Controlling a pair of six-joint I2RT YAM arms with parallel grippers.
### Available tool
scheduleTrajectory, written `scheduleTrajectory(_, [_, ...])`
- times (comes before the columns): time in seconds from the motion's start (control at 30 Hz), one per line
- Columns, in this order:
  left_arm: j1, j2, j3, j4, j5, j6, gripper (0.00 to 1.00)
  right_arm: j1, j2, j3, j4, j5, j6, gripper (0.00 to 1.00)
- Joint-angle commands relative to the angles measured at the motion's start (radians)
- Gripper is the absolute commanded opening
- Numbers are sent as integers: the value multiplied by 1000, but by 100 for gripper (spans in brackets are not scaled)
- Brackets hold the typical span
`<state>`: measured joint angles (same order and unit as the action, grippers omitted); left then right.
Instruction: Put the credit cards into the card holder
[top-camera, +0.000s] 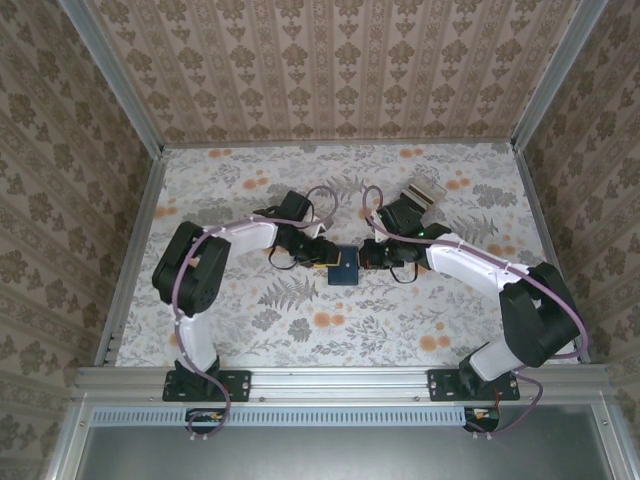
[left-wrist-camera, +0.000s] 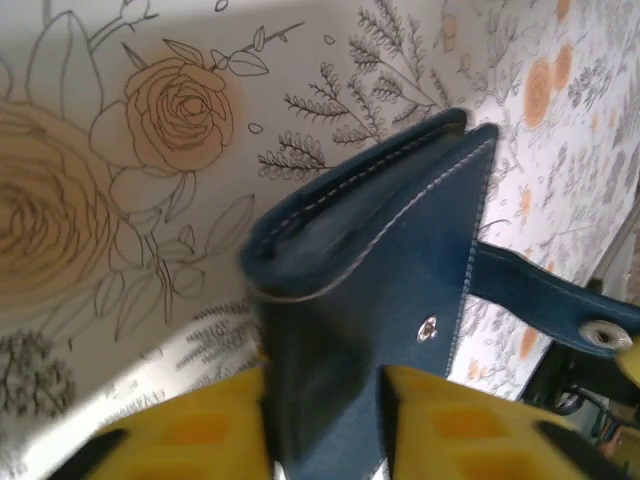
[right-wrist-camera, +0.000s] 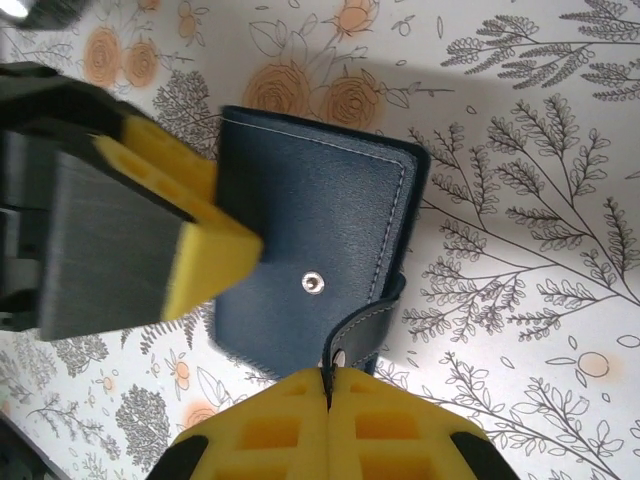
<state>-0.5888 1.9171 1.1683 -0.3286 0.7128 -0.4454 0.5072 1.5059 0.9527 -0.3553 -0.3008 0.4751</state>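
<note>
Centrally on the floral-patterned worktop (top-camera: 300, 330), two robot arms reach inward from the near edge and meet at the card holder (top-camera: 343, 268), a small dark navy folding wallet with pale stitching. It lies closed about midway across the worktop, between the two arms' ends.

From the left wrist camera, the left tool (left-wrist-camera: 325, 420) has a yellow pad on each side of the card holder, and the wallet's folded spine points toward the camera. The pads look as if they lie against the leather. Whether they are squeezing it or merely standing beside it cannot be told. A small silver stud (left-wrist-camera: 428, 328) shows on the wallet's face.

From the right wrist camera, the right tool (right-wrist-camera: 328, 385) has its yellow pads pressed together, pinching the end of the snap tab (right-wrist-camera: 365, 325), a narrow strap that curls off the wallet's edge. One yellow finger pad (right-wrist-camera: 205, 240) of the left tool lies over the wallet's face from the left side of that view.

The credit cards (top-camera: 428, 188) show from above as a pale grey-beige stack toward the far side of the worktop, just beyond the right arm's wrist and apart from the card holder.
</note>
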Motion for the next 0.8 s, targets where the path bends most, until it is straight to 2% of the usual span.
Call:
scheduleTrajectory(0.0, [17, 18, 24, 42, 53, 17, 43, -2, -44, 0, 30, -35, 15, 0])
scheduleTrajectory(0.07, [33, 12, 5, 76, 64, -6, 49, -1, -60, -6, 38, -32, 20, 0])
scheduleTrajectory(0.17, [57, 4, -14, 115, 98, -43, 63, -2, -72, 6, 18, -36, 42, 0])
scheduleTrajectory(0.23, [67, -10, -22, 114, 106, -46, 66, -2, -84, -4, 44, -45, 72, 0])
scheduleTrajectory(0.6, [97, -39, -100, 300, 249, -162, 67, 5, -15, 23, 65, -78, 100, 0])
scheduleTrajectory(0.77, [125, -62, -102, 258, 276, -137, 68, 8, 0, 54, 66, -93, 106, 0])
